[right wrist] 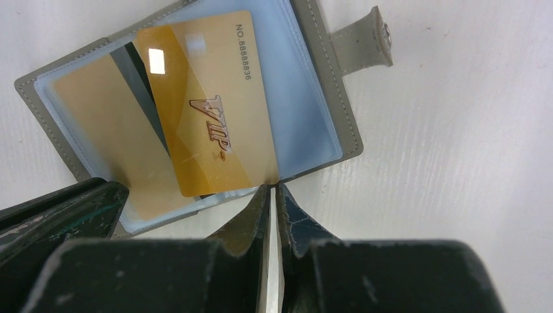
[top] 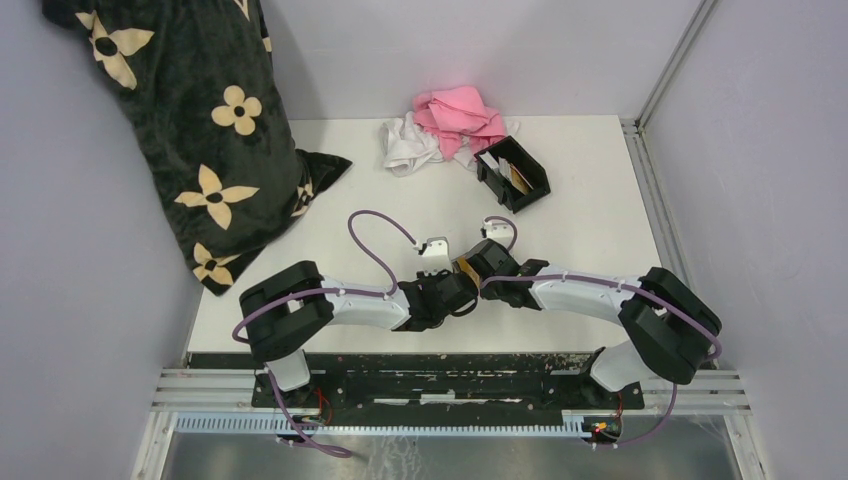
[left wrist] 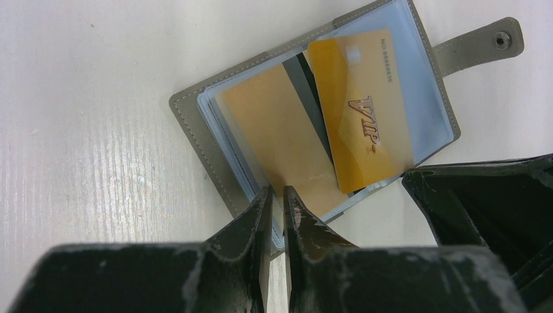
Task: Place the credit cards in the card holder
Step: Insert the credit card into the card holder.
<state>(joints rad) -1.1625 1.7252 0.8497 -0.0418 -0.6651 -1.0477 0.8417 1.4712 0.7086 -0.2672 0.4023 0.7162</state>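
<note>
On bench (top: 600, 230), just ahead of arm bases, wallet (left wrist: 199, 147) lies open. Left hand (left wrist: 275, 195) pinches its near edge. Right hand (right wrist: 274, 192) pressed almost together at gold card (right wrist: 209, 104) corner; actual grip, cannot tell. Best: left pins wallet flat, right draws card out slowly, level. Card glossy, thin, VIP-marked, askew over sleeve. Holder (top: 535, 178) well apart, ahead, slightly right

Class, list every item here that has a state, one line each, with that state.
wallet: open, lying flat
VIP card: tilted across the open wallet, corner pinched
left tool: shut on wallet
right tool: shut on VIP card
card holder: upright, cards inside
pink cloth: crumpled
</note>
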